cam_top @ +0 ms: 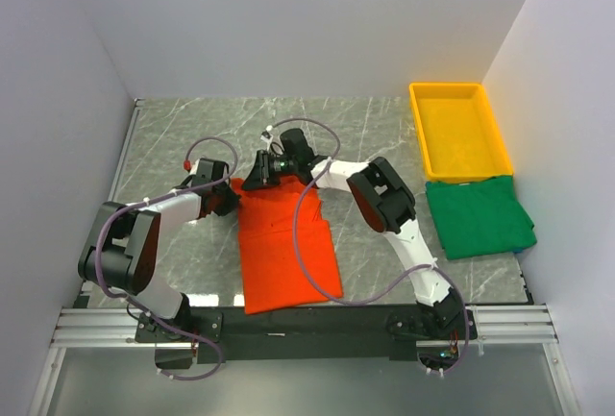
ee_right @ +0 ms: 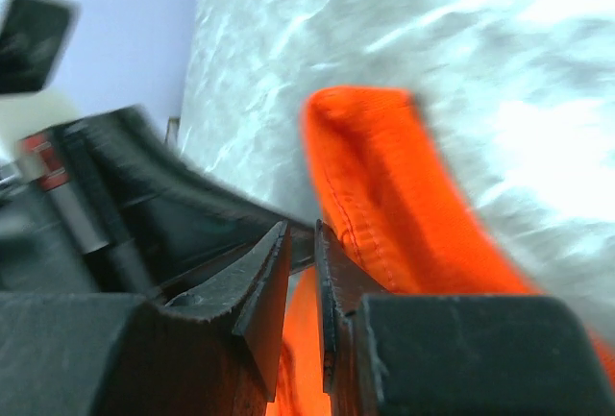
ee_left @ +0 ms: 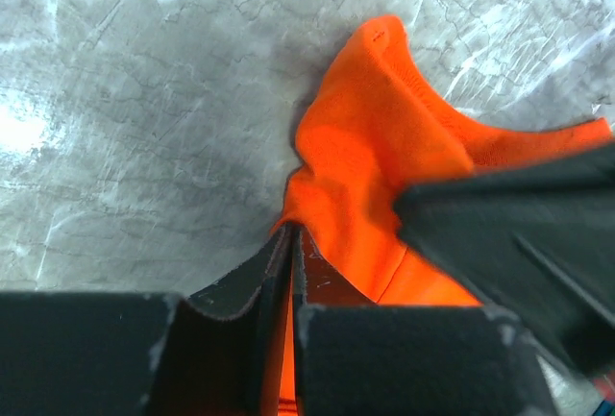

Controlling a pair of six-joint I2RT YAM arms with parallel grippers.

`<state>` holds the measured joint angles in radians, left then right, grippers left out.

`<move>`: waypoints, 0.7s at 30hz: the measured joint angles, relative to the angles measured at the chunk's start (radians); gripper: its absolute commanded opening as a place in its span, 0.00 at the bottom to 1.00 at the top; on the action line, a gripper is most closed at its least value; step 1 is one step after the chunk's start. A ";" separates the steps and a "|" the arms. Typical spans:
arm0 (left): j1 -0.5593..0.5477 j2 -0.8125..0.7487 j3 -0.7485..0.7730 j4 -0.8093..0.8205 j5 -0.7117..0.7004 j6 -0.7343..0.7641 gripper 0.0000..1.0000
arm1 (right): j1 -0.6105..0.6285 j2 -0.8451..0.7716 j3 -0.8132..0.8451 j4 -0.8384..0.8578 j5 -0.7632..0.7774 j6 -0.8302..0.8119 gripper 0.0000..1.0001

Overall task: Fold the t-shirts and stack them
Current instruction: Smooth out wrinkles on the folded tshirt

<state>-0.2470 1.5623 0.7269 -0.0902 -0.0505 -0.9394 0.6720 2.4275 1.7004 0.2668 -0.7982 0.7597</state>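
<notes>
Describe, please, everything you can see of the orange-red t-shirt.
The orange-red t-shirt is soft, bright cloth, folded into a long strip lying flat on the grey marbled table. Its far end is bunched, with a stitched hem showing. There the left gripper and the right gripper each pinch it, jaws shut on the cloth, close together.

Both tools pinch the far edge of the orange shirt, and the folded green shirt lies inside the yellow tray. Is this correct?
One thing is wrong: the green shirt lies on the table just on the near side of the yellow tray, not inside it, as the top view shows. The left tool and right tool do pinch the far edge of the orange shirt.
</notes>
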 measured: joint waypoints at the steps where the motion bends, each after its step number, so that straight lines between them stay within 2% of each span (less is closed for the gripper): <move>1: 0.000 0.000 0.000 0.001 0.000 -0.001 0.11 | -0.002 0.017 0.011 0.008 0.004 0.013 0.24; 8: 0.000 0.000 -0.003 0.008 -0.007 -0.008 0.09 | -0.040 0.074 0.014 0.026 0.046 0.117 0.24; 21: 0.003 -0.032 -0.025 -0.016 -0.037 -0.023 0.09 | -0.071 0.070 0.004 0.056 0.061 0.190 0.24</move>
<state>-0.2440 1.5307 0.7017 -0.1066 -0.0872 -0.9627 0.6010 2.4977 1.7042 0.3233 -0.7368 0.9497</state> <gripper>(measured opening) 0.083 0.238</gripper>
